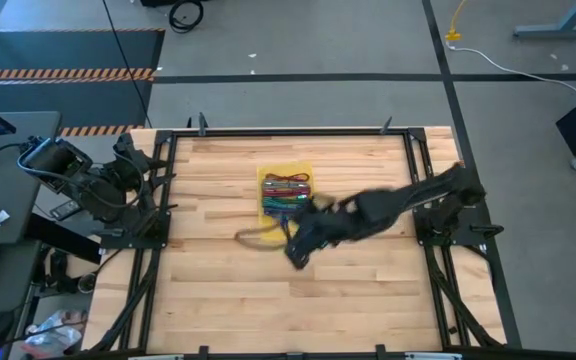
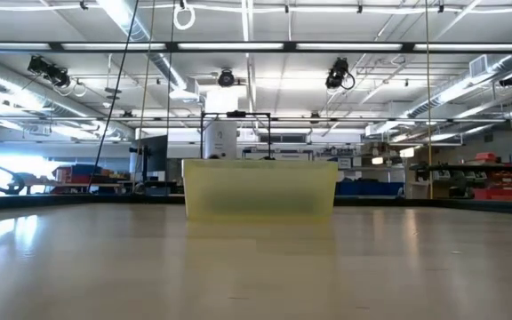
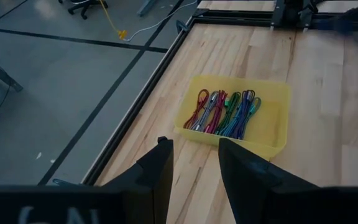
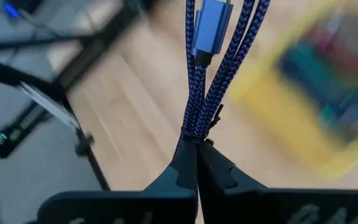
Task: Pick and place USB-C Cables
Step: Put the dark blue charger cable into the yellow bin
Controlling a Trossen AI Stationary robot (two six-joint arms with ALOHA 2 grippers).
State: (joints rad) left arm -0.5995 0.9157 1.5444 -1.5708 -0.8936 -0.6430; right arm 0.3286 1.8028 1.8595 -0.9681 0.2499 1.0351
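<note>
Now my right end effector point(image 4: 196, 163) is clamped on a blue braided USB-C cable point(image 4: 213, 68) at its tie. It's light and floppy, so I'd say mid-bundle is right; my left end effector point(image 3: 194, 162) waits, fingers apart.

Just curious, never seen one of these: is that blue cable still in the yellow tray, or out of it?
Out. The right pincer is shut on the blue cable, holding it above the wood, beside the yellow tray.
</note>
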